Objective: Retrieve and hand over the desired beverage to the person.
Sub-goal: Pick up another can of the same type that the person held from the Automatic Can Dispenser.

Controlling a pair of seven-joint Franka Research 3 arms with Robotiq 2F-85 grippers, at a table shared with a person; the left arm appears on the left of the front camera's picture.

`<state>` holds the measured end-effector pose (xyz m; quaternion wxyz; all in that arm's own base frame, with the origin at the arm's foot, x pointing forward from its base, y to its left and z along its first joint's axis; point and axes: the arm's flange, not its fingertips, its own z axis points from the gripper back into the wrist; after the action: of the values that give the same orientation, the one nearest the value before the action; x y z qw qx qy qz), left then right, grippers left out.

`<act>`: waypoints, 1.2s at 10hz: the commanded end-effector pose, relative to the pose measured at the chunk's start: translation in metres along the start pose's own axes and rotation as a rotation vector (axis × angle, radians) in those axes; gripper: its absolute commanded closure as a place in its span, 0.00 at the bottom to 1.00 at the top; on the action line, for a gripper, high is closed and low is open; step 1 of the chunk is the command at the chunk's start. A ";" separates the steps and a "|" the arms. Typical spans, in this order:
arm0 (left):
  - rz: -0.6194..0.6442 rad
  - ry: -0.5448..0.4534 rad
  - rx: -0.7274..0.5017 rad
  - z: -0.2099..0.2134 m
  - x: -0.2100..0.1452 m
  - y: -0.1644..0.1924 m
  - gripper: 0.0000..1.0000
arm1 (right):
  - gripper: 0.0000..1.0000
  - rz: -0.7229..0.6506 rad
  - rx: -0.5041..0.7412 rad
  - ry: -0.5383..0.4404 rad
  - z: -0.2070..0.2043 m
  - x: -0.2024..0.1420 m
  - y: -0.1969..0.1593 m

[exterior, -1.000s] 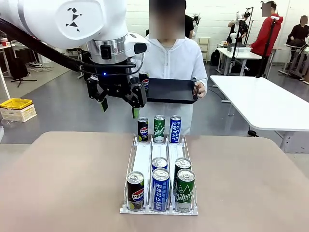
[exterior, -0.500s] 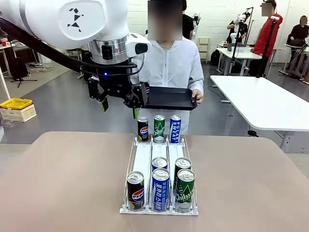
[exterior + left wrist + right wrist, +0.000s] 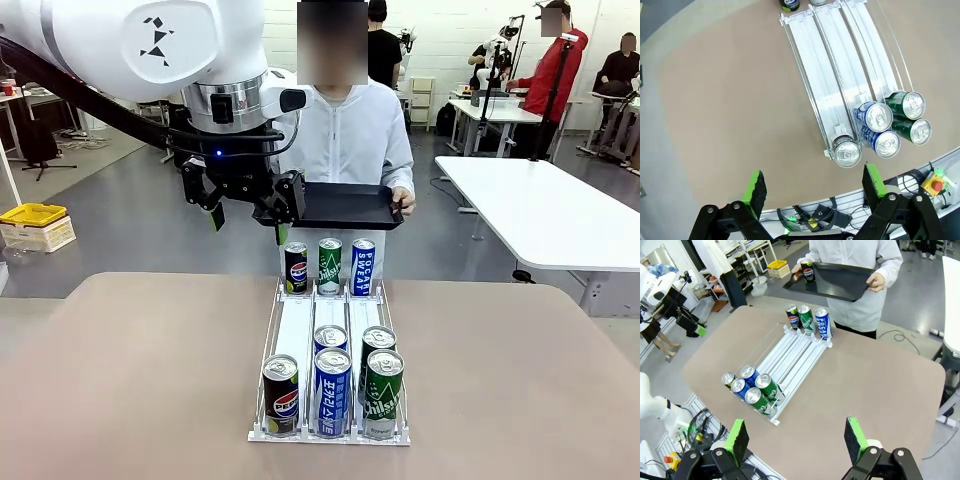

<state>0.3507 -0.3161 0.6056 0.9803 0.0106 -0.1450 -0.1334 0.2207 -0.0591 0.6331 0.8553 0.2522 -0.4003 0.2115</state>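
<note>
- Beige table (image 3: 120,370) carries a can rack (image 3: 295,325).
- I see the left fingers (image 3: 756,187) spread, empty, above the table.
- Right fingers (image 3: 738,440) spread, empty.
- Pepsi can (image 3: 809,271) stands on the person's (image 3: 860,310) black tray (image 3: 840,277).

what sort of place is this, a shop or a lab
Likely a robotics lab: a white robot arm by a can rack, plain white worktables on a grey floor, a camera stand behind.

Even indoor light, sharp frames

Bright, diffuse overhead light leaves only faint shadows beside the cans (image 3: 331,392). Can tops glint in the left wrist view. Both wrist views bow at the edges, curving the table's (image 3: 880,390) outline
</note>
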 end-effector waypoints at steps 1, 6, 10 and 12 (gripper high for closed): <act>0.000 0.000 0.000 0.000 0.000 0.000 0.00 | 0.00 0.009 0.028 -0.006 -0.001 0.000 0.000; -0.328 -0.301 -0.462 0.047 -0.055 0.151 0.00 | 0.00 0.009 0.028 -0.006 -0.001 0.000 0.000; -0.267 -0.558 -0.599 0.074 -0.109 0.249 0.00 | 0.00 0.009 0.028 -0.006 -0.001 0.000 0.000; -0.244 -0.572 -0.657 0.086 -0.119 0.273 0.00 | 0.00 0.009 0.028 -0.006 -0.001 0.000 0.000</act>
<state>0.2838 -0.0202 0.6747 0.8390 -0.3004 -0.3624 -0.2730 0.2206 -0.0594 0.6332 0.8552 0.2522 -0.4004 0.2112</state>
